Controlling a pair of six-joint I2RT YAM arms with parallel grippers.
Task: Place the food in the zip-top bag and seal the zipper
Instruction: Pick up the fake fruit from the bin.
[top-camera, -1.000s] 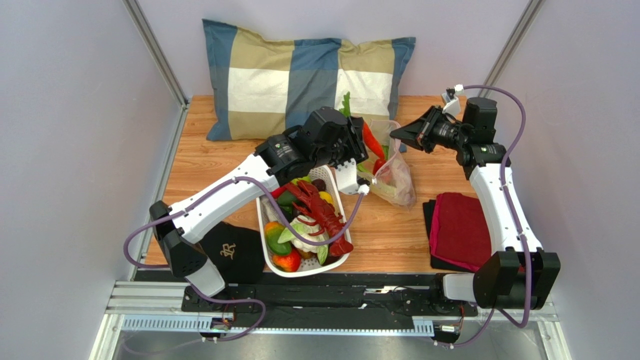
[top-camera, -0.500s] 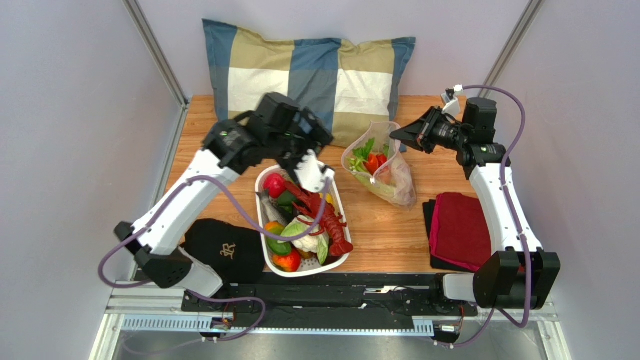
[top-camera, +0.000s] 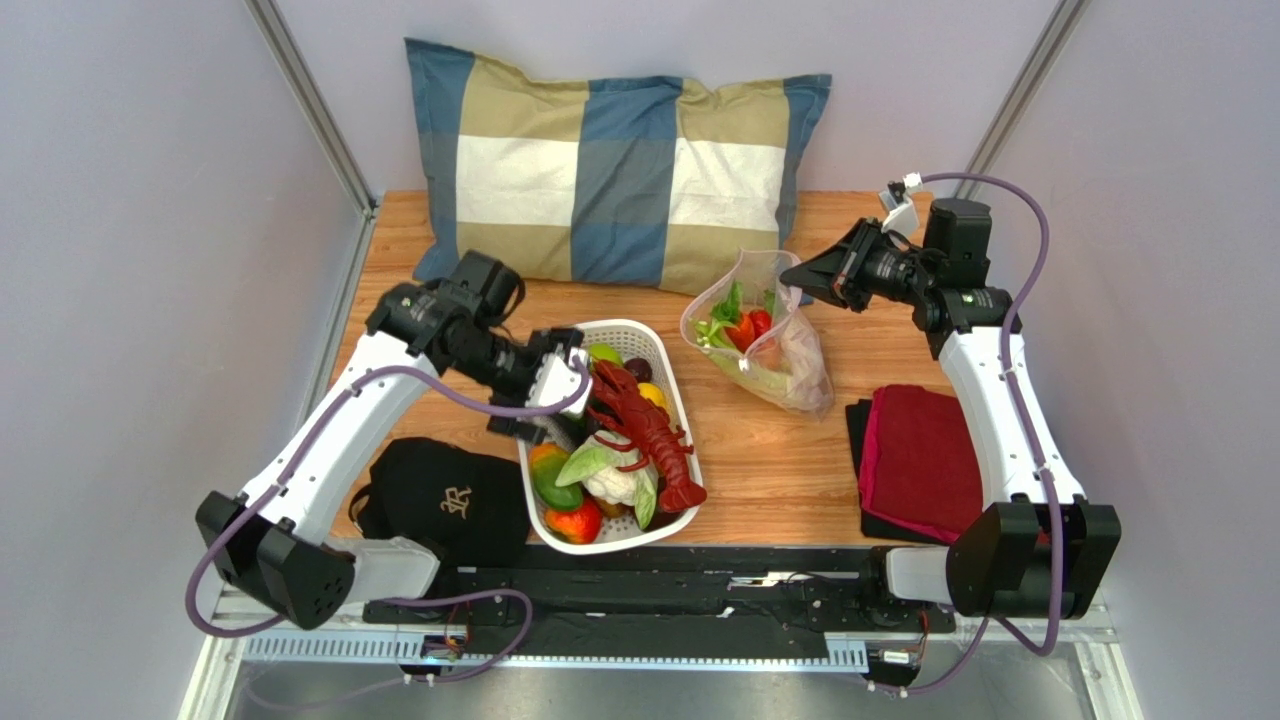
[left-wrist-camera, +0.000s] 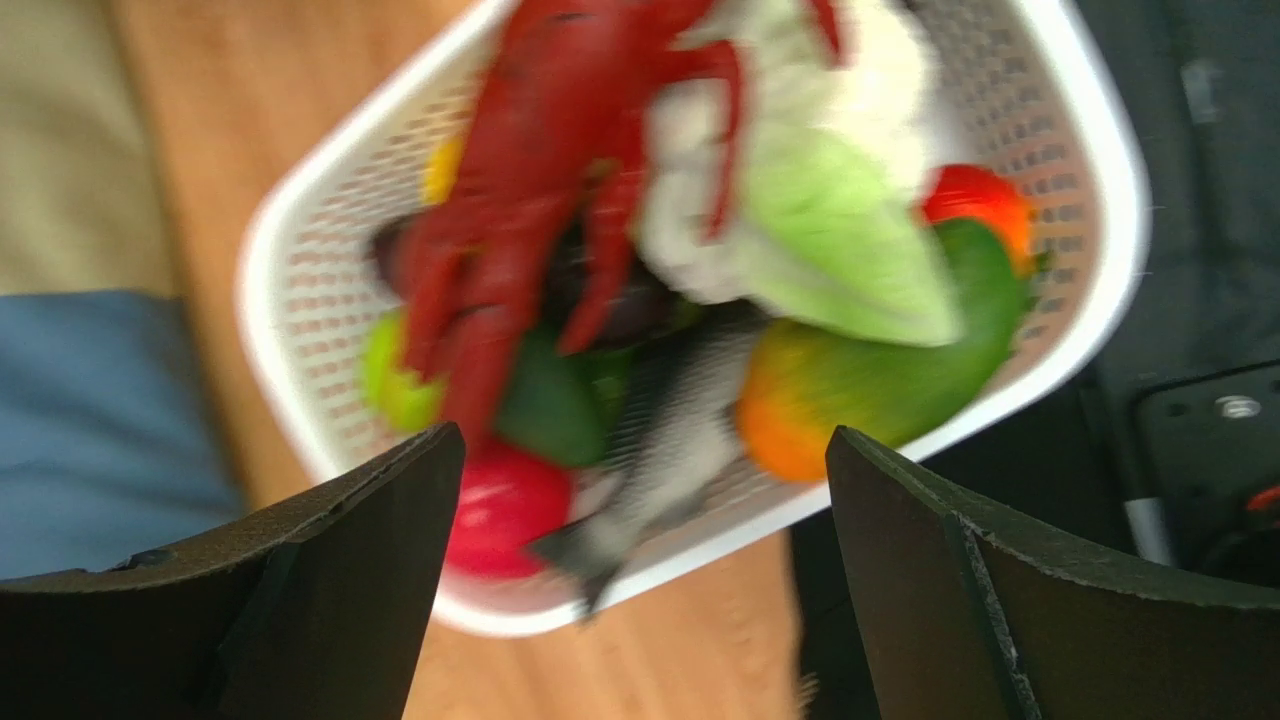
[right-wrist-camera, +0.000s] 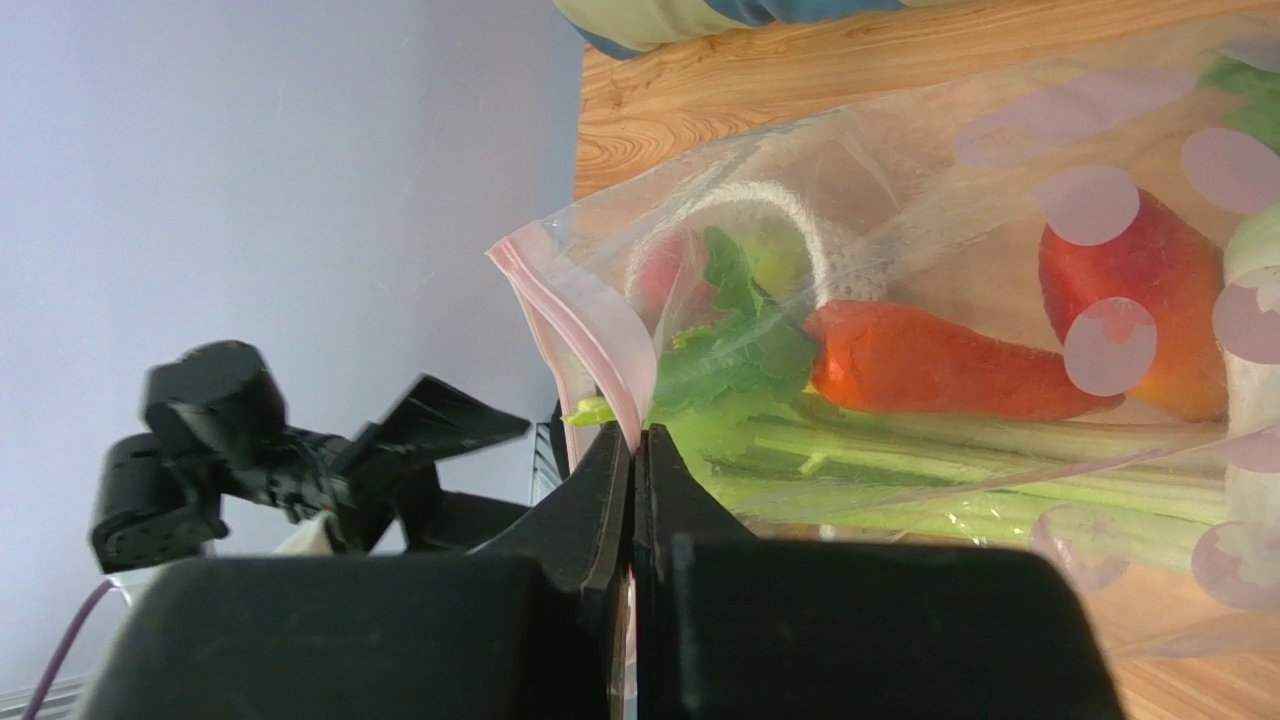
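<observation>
While my right gripper is clamped tight on the mouth edge of the clear floppy zip-top bag, my left gripper hangs spread wide with nothing between its fingers.

From the right wrist I see the two black fingers pressed together on the thin pinkish closure strip at one corner of the mouth. The bag fans out just beyond the fingertips. Inside it, right ahead of that grip, lie a long green-and-white stalk with a leafy top, a tapered orange carrot beside it and a rounded red fruit farther along. From above, the mouth gapes open on the side away from my right fingers.

Directly below my open left fingers sits the white slotted plastic basket. It carries a red toy crayfish, a pale green-and-white leafy vegetable, a grey toy fish, an orange-and-green mango-like fruit and a round red fruit nearest one finger. I cannot tell that any of it touches the fingers.

Beyond both grippers a blue-and-cream checked pillow lies at the far edge of the wooden table. A black cap lies back toward the left arm's base, and a folded red cloth lies beside the right arm.
</observation>
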